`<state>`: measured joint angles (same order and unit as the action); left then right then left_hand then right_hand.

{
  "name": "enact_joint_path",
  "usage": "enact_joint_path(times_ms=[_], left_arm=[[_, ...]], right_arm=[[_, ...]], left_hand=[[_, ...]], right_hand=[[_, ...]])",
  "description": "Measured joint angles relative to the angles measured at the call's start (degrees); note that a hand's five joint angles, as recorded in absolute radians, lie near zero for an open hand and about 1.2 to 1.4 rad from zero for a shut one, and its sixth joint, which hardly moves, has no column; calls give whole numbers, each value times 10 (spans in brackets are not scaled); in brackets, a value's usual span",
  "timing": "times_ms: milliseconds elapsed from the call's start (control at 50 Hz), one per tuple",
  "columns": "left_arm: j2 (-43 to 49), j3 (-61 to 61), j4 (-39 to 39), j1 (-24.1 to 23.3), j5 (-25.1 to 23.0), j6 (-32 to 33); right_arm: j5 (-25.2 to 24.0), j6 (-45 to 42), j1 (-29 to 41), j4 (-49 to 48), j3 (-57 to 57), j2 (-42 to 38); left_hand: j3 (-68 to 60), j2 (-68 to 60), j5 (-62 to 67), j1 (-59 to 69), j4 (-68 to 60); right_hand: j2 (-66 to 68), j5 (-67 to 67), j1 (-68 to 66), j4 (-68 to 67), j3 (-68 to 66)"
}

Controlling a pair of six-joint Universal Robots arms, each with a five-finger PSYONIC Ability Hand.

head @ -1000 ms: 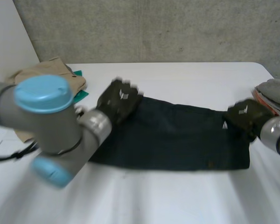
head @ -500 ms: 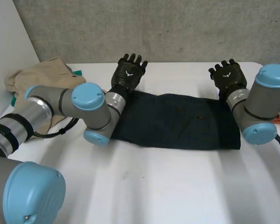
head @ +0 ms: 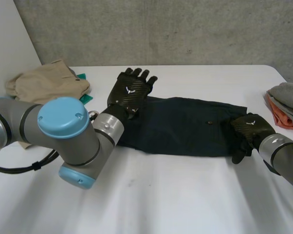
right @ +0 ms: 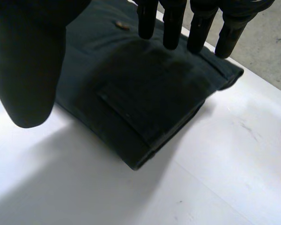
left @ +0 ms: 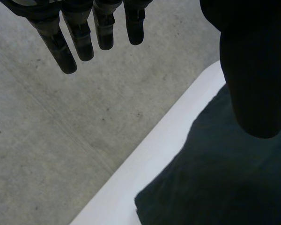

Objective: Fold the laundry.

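My right hand (head: 251,130) hangs with fingers (right: 172,23) straight and spread over the right-hand end of the folded dark garment (head: 185,126), perhaps touching it. My wrist view shows a pocket (right: 145,93) there. My left hand (head: 131,89) is spread open above the other end. On the white table (head: 185,195), the head view adds beige cloth (head: 49,80) and a grey-and-orange pile (head: 285,100), with a concrete wall (head: 161,29) behind.

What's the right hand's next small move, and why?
Probably lower the right hand and pinch the end of the dark garment beneath it: its fingers are straight, holding nothing. The left hand is open at the other end.
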<state>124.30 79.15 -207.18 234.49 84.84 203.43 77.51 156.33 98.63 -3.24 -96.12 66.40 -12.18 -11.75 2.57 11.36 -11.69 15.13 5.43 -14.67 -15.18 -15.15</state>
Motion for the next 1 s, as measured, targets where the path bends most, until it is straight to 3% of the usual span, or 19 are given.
enact_joint_path(times_ms=[60, 120, 140, 260, 440, 520, 640, 680, 740, 800, 880, 1000], left_arm=[[1, 7, 1, 0, 0, -6], [2, 7, 1, -1, 1, -11], [2, 7, 1, -1, 1, -12], [-5, 9, 2, -1, 3, -23], [-49, 36, 2, 0, 3, -29], [-62, 47, 2, 2, 3, -35], [-67, 50, 2, 2, 5, -49], [-68, 48, 2, 2, 5, -51], [-68, 44, 2, 1, 6, -54], [-69, 37, 2, 0, 6, -54], [-68, 17, 1, -1, 6, -57], [-60, -41, 3, -9, 5, -77]], right_arm=[[-1, -3, -6, -43, 2, -33], [6, -8, -9, -78, 10, -58], [9, -10, -10, -85, 11, -62], [40, -70, -27, -120, 3, -41], [52, -306, -72, -126, -13, 37], [8, -379, -1, -126, 10, 39], [-121, -408, 141, -122, 45, -8], [-152, -409, 172, -118, 55, -34], [-166, -405, 203, -109, 68, -67], [-140, -389, 219, -98, 81, -84], [-96, -312, 218, -88, 89, -61], [-83, -33, 176, -86, 81, 40]], left_hand=[[0, 0, 0, 0, 0], [0, 0, 0, 0, 0], [0, 0, 0, 0, 0], [0, 0, 0, 0, 0], [0, 0, 0, 0, 0], [0, 0, 0, 0, 0], [0, 0, 0, 0, 0], [0, 0, 0, 0, 0], [0, 0, 0, 0, 0], [0, 0, 0, 0, 0], [0, 0, 0, 0, 0], [0, 0, 0, 0, 0]], right_hand=[[173, 158, -164, -168, -169], [461, 417, -356, -452, -454], [485, 444, -370, -482, -483], [497, 483, -380, -532, -511], [501, 490, -380, -533, -511], [504, 494, -380, -535, -521], [518, 505, -380, -535, -530], [516, 505, -381, -532, -527], [231, 236, -181, -244, -243], [8, 29, 4, -25, -18], [-31, -28, 21, 32, 32], [-31, -29, 21, 32, 32]])
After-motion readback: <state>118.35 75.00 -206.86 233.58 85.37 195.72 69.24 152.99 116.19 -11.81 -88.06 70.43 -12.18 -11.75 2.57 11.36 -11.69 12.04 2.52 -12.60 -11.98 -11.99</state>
